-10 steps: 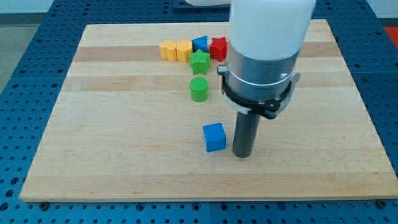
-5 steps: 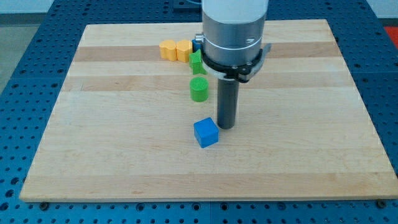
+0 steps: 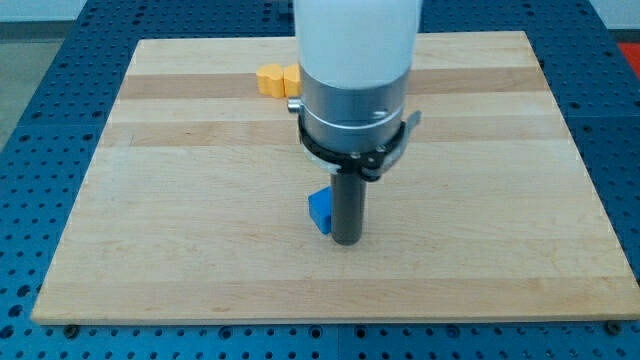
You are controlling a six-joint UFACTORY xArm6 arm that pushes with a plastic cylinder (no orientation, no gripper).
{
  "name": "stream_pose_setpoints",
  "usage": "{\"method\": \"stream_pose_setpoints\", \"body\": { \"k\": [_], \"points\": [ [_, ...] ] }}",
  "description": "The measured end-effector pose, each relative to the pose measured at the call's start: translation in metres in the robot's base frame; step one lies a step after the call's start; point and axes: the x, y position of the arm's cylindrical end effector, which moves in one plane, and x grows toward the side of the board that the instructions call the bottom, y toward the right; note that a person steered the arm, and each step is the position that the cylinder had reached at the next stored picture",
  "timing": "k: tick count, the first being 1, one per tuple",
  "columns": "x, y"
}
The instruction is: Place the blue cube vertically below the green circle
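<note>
The blue cube (image 3: 319, 210) lies on the wooden board (image 3: 200, 200) near the middle, a little toward the view's bottom. My tip (image 3: 346, 241) stands just to the cube's right and slightly below it, touching or nearly touching it. The rod hides the cube's right part. The green circle is hidden behind the arm's body.
Two yellow blocks (image 3: 276, 78) sit side by side near the view's top, left of the arm. The arm's wide white and grey body (image 3: 352, 70) covers the other blocks behind it. A blue perforated table (image 3: 40, 150) surrounds the board.
My tip edged left, staying low and just to the cube's right. The cube slid left and a little up. The arm now hides the green, red and blue blocks.
</note>
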Motion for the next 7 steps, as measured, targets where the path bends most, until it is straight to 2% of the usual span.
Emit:
{"method": "stream_pose_setpoints", "body": {
  "k": [2, 3, 5, 6, 7],
  "points": [
    [-0.034, -0.017],
    [-0.036, -0.017],
    [0.007, -0.063],
    [-0.044, -0.072],
    [-0.076, -0.074]
  ]
}}
